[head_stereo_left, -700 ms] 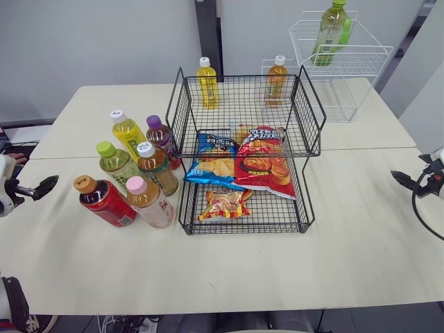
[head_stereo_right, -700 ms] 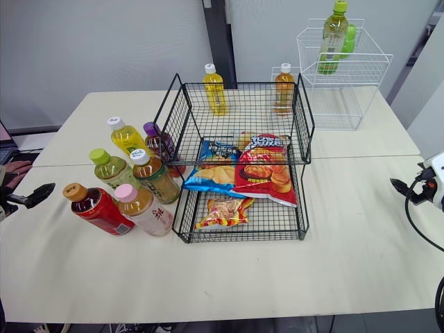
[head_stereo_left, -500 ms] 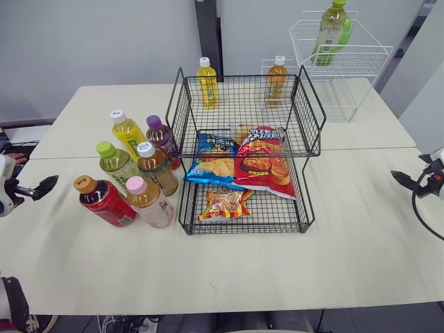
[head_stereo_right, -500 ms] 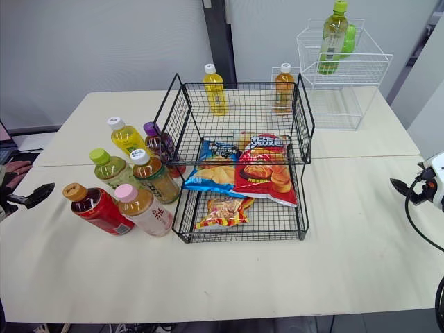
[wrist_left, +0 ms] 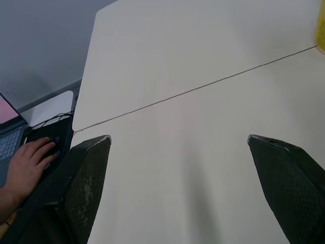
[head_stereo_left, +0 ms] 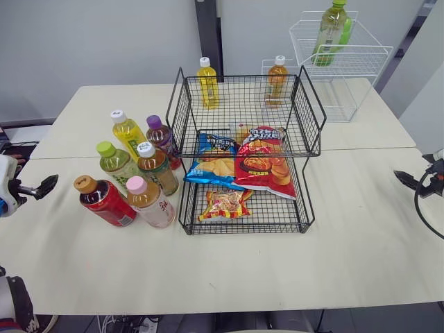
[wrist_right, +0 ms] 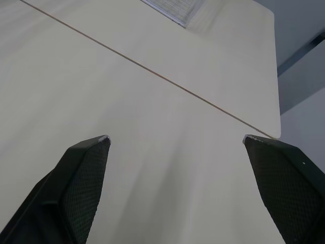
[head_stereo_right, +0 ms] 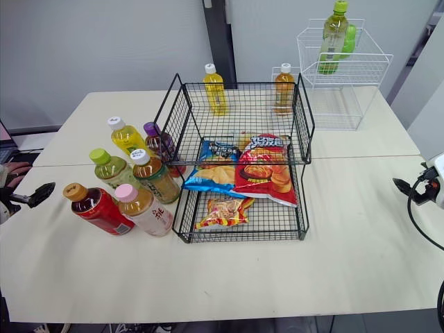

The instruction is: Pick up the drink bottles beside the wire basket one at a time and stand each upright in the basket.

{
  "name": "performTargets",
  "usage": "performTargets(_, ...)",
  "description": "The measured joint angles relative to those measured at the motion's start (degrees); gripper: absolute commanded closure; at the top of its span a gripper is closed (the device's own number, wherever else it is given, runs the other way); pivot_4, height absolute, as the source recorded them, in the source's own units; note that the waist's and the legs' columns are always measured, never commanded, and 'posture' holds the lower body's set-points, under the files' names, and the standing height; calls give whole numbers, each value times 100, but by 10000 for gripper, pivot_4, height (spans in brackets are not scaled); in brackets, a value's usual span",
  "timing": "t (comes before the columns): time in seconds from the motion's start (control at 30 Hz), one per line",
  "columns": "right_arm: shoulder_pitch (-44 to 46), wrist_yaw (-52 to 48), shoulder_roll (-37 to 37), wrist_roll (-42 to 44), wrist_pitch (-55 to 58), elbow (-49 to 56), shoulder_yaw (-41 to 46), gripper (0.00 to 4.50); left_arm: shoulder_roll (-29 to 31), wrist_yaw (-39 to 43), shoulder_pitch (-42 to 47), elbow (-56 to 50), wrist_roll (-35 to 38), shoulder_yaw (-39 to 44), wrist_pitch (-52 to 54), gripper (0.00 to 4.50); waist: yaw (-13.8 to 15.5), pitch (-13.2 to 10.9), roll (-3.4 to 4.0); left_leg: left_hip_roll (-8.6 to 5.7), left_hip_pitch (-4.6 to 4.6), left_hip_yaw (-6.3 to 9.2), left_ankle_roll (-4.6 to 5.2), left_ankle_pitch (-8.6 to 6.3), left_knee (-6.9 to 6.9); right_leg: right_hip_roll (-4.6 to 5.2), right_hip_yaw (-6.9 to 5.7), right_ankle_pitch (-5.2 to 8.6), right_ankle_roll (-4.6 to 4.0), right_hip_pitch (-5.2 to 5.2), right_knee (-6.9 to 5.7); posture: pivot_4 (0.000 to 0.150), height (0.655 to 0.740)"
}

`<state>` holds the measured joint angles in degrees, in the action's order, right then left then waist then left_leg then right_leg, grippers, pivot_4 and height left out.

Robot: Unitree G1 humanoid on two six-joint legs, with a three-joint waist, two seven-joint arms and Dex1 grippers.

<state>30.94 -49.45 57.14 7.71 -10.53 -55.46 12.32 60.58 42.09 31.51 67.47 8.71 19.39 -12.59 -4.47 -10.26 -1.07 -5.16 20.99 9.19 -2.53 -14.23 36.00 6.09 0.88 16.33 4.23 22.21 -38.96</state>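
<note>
Black left pincer [wrist_left: 177, 137] and right pincer [wrist_right: 175, 137] agape, right one slightly farther out; bottles [head_stereo_left: 156, 170] unmoved

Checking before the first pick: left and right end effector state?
Left end effector: open, holding nothing.
Right end effector: open, holding nothing.

Office-like lab or test room: plain grey walls [head_stereo_left: 90, 41], cream tables [head_stereo_left: 229, 270] pushed edge to edge, black wire basket [head_stereo_left: 182, 114] and white wire rack [head_stereo_left: 350, 61] set out on them, laptop [wrist_left: 7, 143] and person's hand [wrist_left: 28, 162] just past table edge
</note>
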Motion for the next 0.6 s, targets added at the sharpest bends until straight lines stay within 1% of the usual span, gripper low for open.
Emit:
performTargets(0.1, -181, 215, 5, -7, -119, 0, 19, 0, -1, -55, -6, 0, 7, 0, 102, 169, 5, 0, 0, -2, 0, -4, 0, 0, 0, 0, 4, 0, 1, 1, 0, 1500, 7400)
performTargets(0.23, -209, 267, 5, 42, -44, 4, 139, 0, -5, 429, 20, 1, 32, -1, 222, 169, -3, 0, 0, -1, 0, -4, 0, 0, 0, 0, 3, 1, 2, 0, 0, 1500, 7400)
performTargets(0.33, -135, 28, 5, 316, 104, 67, 379, 0, -39, 676, 32, 20, 130, 34, 243, 169, -9, 0, 0, 0, 0, -5, 0, 0, 0, 0, 3, 0, 1, 0, 0, 1500, 7400)
performTargets(0.4, -36, -165, 5, 530, 217, 307, 499, 0, -57, 706, 49, 35, 179, 100, 241, 169, -23, 0, 0, 4, 0, -5, 0, 0, 0, -1, 3, 0, 1, 0, 0, 1500, 7400)
performTargets(0.47, 214, -361, 1, 808, 501, 831, 569, 0, -76, 702, 115, 52, 225, 123, 236, 169, -38, 0, 1, 11, 0, -6, 0, 0, 1, -1, 6, 2, 4, 3, 0, 1500, 7400)
performTargets(0.5, 374, -445, -30, 1017, 782, 1260, 586, 0, -80, 695, 137, 55, 238, 127, 231, 169, -50, -1, 2, 45, 0, -6, 0, 0, 0, -1, 7, 2, 5, 5, -1, 1500, 7400)
performTargets(0.57, 716, -622, -162, 1636, 1522, 2677, 564, 0, -162, 699, 258, 54, 260, 128, 229, 169, -51, -1, 4, 70, 0, -13, -1, 0, 1, -12, 4, 3, 8, 6, 0, 1500, 7400)
performTargets(0.6, 821, -674, -188, 1861, 1818, 3221, 536, 0, -204, 707, 294, 48, 262, 128, 226, 169, -38, -1, 3, 75, 5, -11, -3, -1, 2, -25, -1, 3, 8, 6, 0, 1500, 7400)
